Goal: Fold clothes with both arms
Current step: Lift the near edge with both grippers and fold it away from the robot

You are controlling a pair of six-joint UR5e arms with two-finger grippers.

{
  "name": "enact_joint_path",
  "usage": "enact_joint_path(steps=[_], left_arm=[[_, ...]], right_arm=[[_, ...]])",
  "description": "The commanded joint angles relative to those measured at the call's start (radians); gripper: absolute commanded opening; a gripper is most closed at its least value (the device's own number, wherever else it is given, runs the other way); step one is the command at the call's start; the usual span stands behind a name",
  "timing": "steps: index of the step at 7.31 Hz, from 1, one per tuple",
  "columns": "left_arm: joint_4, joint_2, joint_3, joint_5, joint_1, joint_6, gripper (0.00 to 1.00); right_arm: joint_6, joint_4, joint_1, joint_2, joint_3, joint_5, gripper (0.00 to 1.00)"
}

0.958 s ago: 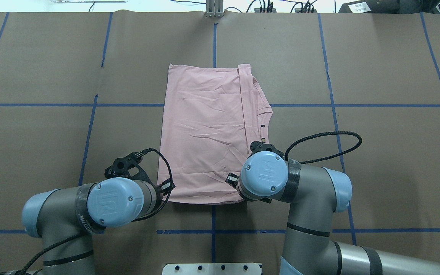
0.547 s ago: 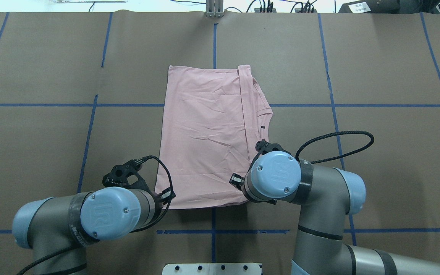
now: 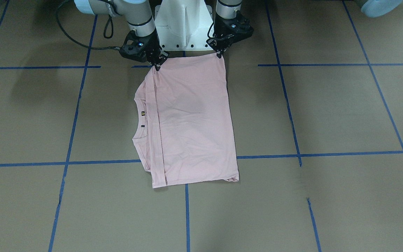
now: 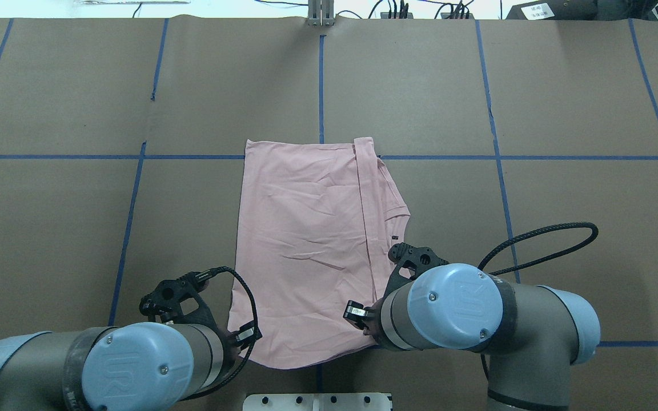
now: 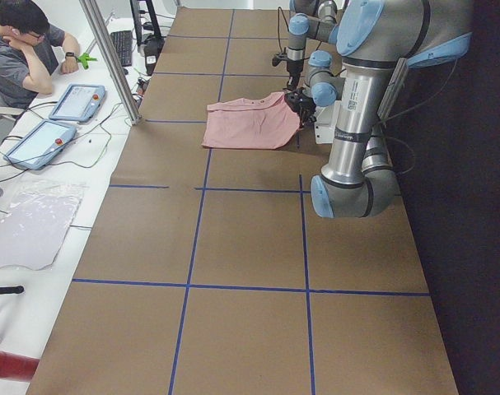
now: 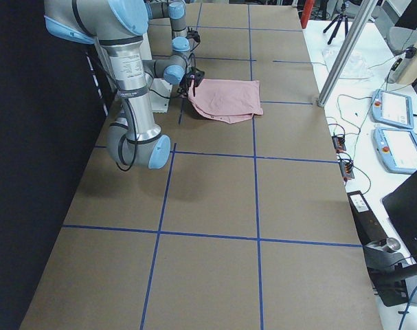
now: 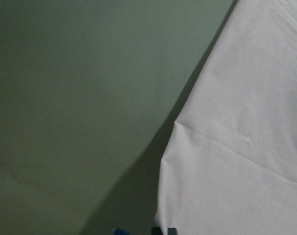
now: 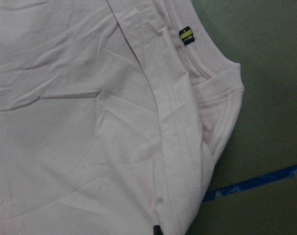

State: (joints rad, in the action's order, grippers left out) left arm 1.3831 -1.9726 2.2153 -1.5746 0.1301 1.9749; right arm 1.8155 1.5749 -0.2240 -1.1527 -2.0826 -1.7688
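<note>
My left hand (image 3: 219, 54) and right hand (image 3: 157, 65) each pinch a near corner of the shirt (image 4: 306, 245). Rest of it lies folded on the desk (image 4: 534, 114), close to my base.

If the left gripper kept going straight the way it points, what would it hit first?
The left gripper points down, gripping the pink T-shirt's corner; next it would probably meet the brown table beneath.

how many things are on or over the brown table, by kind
pale pink fabric T-shirt: 1
grey-and-silver jointed robot arms: 2, the left arm and the right arm
white metal pedestal base: 1
total: 4
</note>
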Motion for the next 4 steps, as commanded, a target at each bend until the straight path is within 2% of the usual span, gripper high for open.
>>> enact_joint_path(steps=[1,2,4], left_arm=[[-0.026,-0.009,0.034,-0.007,-0.01,-0.004,0.0],[-0.015,-0.011,0.026,-0.004,-0.014,-0.007,0.0],[0.032,-0.028,0.017,0.002,0.07,-0.083,0.0]], right_arm=[[0.001,-0.001,0.018,0.007,-0.007,0.003,0.0],[-0.01,-0.007,-0.021,0.007,0.012,0.009,0.0],[-0.053,-0.012,-0.102,0.016,0.044,0.008,0.0]])
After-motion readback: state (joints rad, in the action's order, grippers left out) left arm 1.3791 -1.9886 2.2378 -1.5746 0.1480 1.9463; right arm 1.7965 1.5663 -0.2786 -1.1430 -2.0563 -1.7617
